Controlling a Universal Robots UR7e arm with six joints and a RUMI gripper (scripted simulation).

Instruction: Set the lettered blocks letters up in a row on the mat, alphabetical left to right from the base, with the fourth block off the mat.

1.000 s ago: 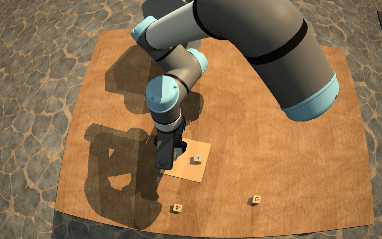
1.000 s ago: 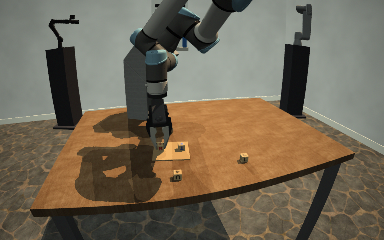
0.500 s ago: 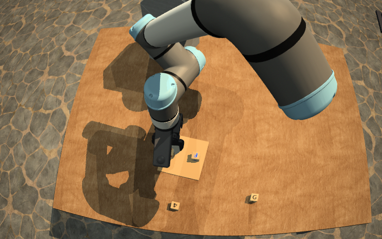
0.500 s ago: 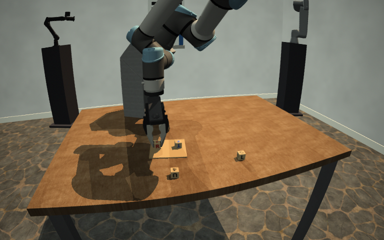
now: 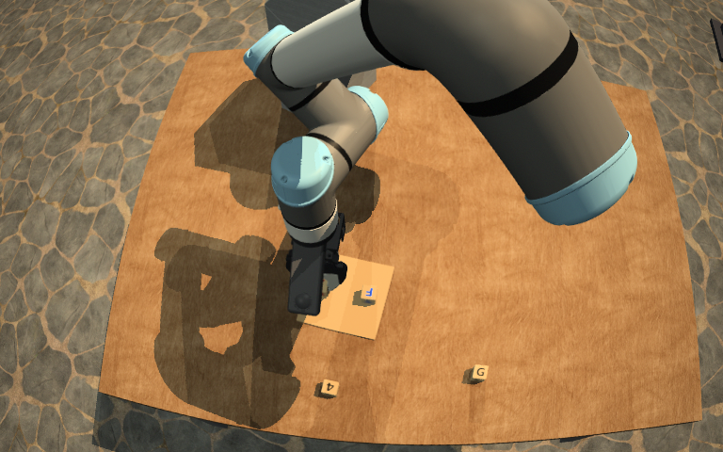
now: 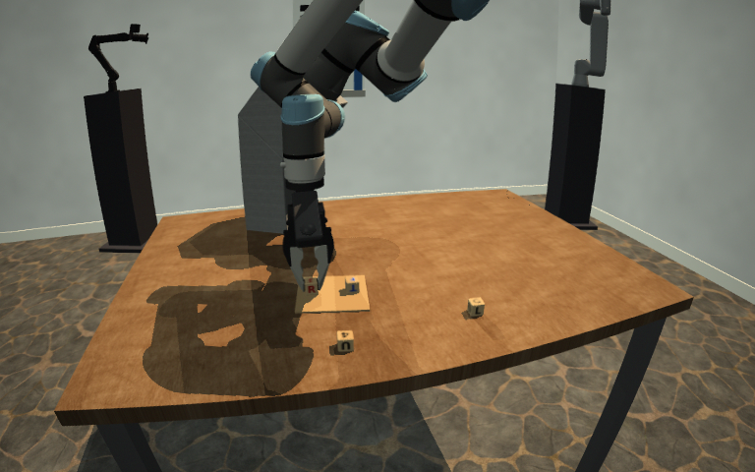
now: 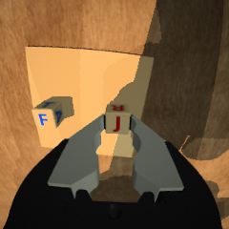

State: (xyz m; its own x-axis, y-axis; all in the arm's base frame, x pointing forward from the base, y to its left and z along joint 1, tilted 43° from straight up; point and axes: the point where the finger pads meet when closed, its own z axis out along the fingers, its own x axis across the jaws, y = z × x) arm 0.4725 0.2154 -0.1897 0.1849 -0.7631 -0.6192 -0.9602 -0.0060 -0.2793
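"Red letter J is up on the J block (image 5: 324,289) (image 6: 311,285) (image 7: 117,125); what do the fingers (image 5: 331,279) (image 6: 296,266) do?"

"They are closed on this block, over the mat (image 5: 346,320) (image 6: 333,304) (image 7: 86,86); if it touches the mat, I cannot tell."

"And the others?"

"The F block (image 5: 368,293) (image 6: 351,285) (image 7: 43,119) sits on the mat, apart from J, on the robot's left; the G block (image 5: 479,372) (image 6: 475,308) and the 4 block (image 5: 329,388) (image 6: 345,341) rest on the table (image 5: 559,319) (image 6: 500,256), off the mat."

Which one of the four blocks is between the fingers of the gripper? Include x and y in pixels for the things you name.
The block with a red J on top (image 6: 311,286) (image 7: 117,123); the other three stand free of the gripper (image 6: 312,282) (image 7: 117,122).
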